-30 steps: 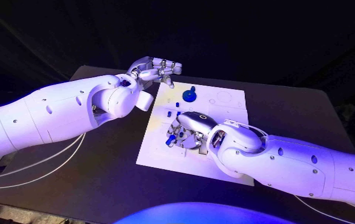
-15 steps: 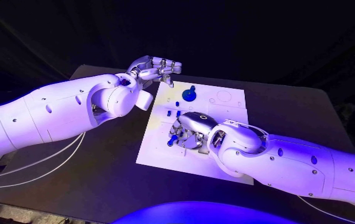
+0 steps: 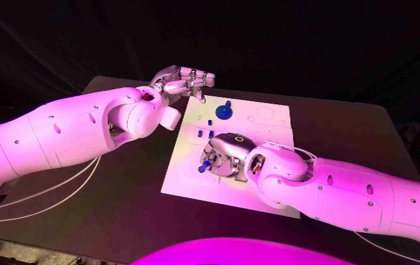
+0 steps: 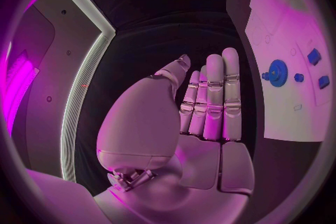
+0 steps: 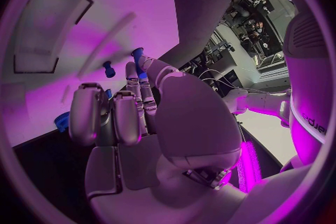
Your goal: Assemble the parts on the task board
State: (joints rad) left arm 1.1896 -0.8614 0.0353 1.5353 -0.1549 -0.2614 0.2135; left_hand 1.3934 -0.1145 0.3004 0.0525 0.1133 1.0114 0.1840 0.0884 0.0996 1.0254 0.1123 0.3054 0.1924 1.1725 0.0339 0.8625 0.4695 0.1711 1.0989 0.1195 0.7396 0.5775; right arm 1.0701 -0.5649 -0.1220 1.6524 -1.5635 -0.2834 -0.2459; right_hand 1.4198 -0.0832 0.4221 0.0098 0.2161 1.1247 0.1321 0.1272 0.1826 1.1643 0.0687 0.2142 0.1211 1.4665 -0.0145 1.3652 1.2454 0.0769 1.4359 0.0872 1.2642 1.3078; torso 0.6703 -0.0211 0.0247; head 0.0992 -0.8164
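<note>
The black tabletop [image 3: 105, 216] carries the white task board [image 3: 263, 119] at its middle. The right robot hand [image 3: 223, 156] is lowered over the board's near half, fingers curled down among small blue parts [image 3: 203, 167] — whether one is gripped cannot be told. The left robot hand [image 3: 186, 83] is held open and empty above the board's far-left corner. A blue gear [image 3: 225, 113] sits on the board's far half.

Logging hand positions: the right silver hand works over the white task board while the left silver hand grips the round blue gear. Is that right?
Not quite. The left silver hand holds nothing, its fingers straight in the left wrist view; the round blue gear lies apart on the white task board. The right silver hand does work over the board.
</note>
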